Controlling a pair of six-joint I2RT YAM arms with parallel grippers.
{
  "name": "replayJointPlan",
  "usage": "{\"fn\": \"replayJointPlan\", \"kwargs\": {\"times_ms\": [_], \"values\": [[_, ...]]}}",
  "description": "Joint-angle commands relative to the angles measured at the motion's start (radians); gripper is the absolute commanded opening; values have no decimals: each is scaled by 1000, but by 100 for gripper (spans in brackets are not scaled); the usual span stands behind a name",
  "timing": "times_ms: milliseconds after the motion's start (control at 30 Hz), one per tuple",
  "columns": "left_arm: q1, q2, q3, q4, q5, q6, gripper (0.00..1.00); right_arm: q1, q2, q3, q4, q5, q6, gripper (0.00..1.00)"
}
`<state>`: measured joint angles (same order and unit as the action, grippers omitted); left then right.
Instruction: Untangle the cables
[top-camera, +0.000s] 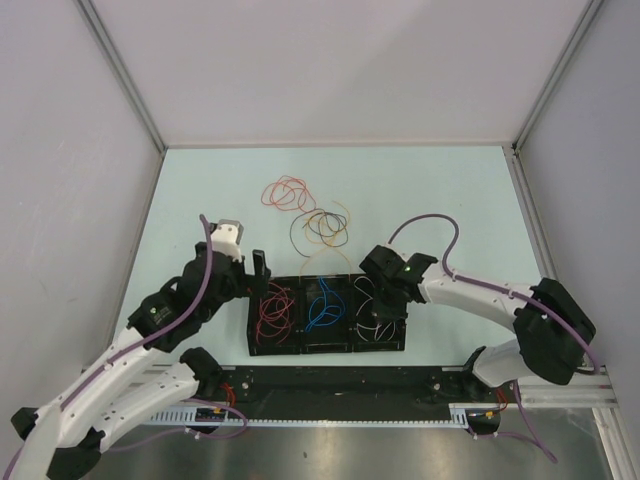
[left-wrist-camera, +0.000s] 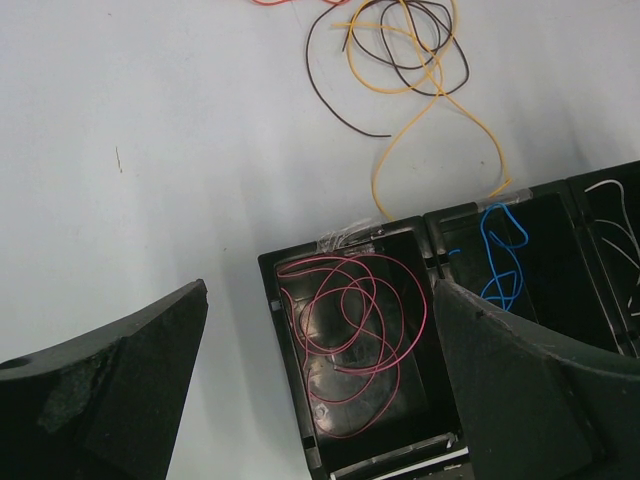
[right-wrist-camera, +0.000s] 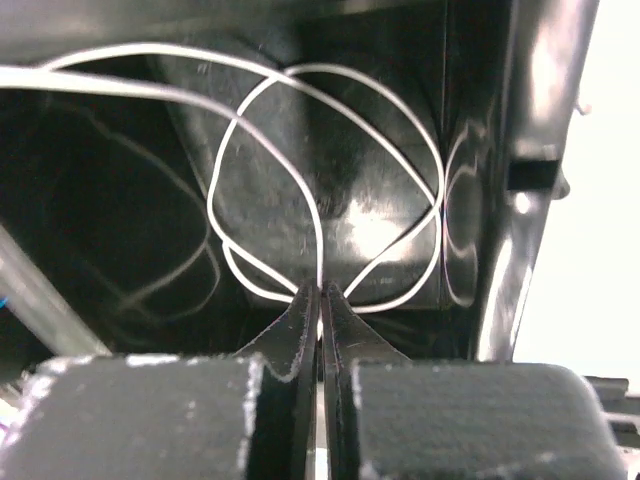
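Now, left gripper (left-wrist-camera: 320, 395): I see it wide apart, hovering over the left bin (left-wrist-camera: 285, 340).
Left bin: red wire (top-camera: 272, 308) coiled inside.
Middle bin (top-camera: 325, 348): blue wire (top-camera: 323, 305) inside.
Worktop (top-camera: 200, 190) middle, beyond the bins: red loops (top-camera: 285, 193) beside a brown-and-yellow tangle (top-camera: 322, 228), lying loose.
Right bin (top-camera: 380, 348): white wire (right-wrist-camera: 319, 250) looped inside.
Right gripper (right-wrist-camera: 322, 290): I read it clamped on a strand of that white wire, fingers together.
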<state>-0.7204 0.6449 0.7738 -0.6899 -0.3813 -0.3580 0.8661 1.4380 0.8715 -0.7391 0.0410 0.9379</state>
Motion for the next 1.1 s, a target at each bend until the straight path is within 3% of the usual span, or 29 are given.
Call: {"fn": "replayJointPlan", "kwargs": {"times_ms": [0,100,133,233,433,767,1067], "values": [[7,12,8,30,5,10,100,14,-80,11,-55,14,-13,0],[6,16,12,30,10,10,100,19,-117,20,-80,22,-16,0],[7,18,12,30,12,8,100,19,-125,21,-83,28,-14,10],[6,16,12,33,16,8,100,19,-157,24,-108,42,-11,22],[7,9,15,33,24,8,100,36,-235,58,-173,68,2,37],[7,82,42,87,51,-9,100,7,-427,169,-347,194,-7,47],[6,344,148,234,85,7,100,-52,-507,169,-235,215,-129,43]]}}
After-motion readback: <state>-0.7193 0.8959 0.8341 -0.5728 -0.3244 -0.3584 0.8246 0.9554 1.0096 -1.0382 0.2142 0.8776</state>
